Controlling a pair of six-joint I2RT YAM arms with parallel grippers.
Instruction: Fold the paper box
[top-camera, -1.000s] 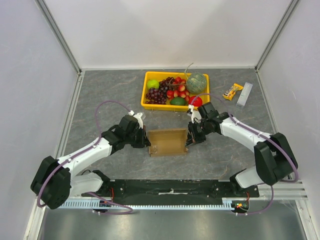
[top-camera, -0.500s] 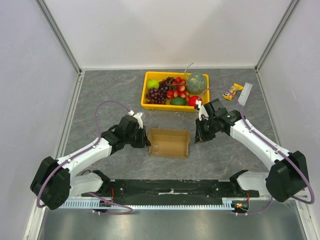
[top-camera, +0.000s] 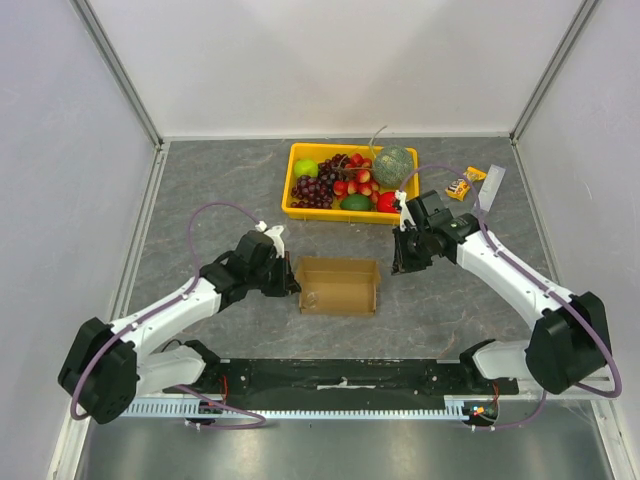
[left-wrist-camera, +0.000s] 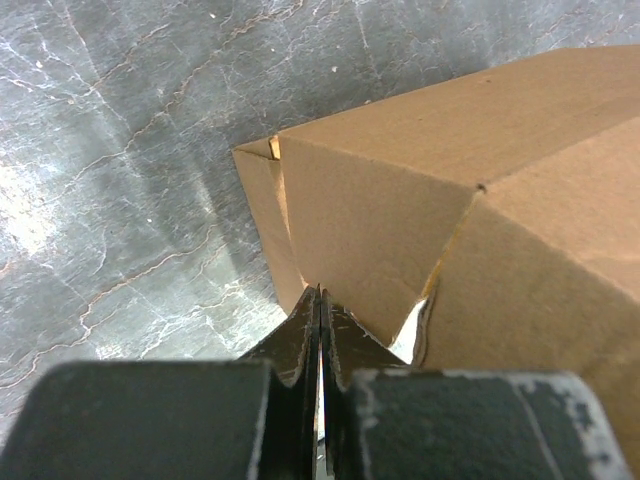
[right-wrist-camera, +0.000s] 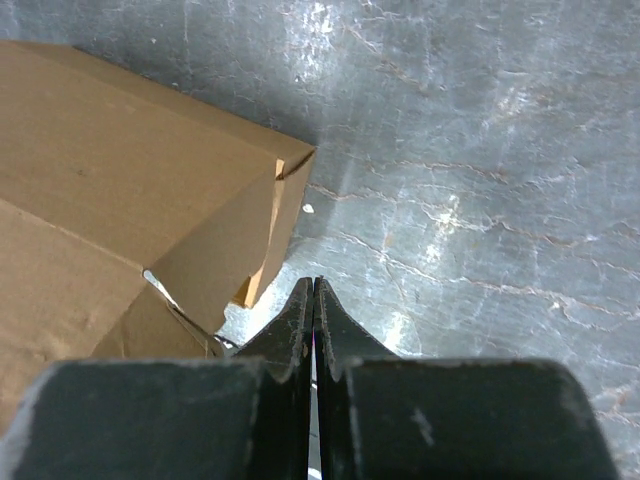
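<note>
The paper box (top-camera: 340, 286) is brown cardboard and lies open-topped in the middle of the table, its side walls raised. My left gripper (top-camera: 293, 283) is shut, with its tips pressed against the box's left end wall. In the left wrist view the closed tips (left-wrist-camera: 320, 292) meet the cardboard wall (left-wrist-camera: 400, 200) with nothing between them. My right gripper (top-camera: 398, 265) is shut too and hovers just off the box's right end. From the right wrist its tips (right-wrist-camera: 314, 282) are over bare table, and the box corner (right-wrist-camera: 150, 190) lies to their left, apart from them.
A yellow tray (top-camera: 288, 190) full of fruit stands behind the box, close to the right gripper. A snack bar (top-camera: 464, 183) and a pale stick pack (top-camera: 489, 188) lie at the back right. White walls enclose the grey table (top-camera: 200, 180).
My right gripper has drawn away from the box's right end, moving right and slightly back. The box's right wall now stands free. The left arm has hardly moved.
</note>
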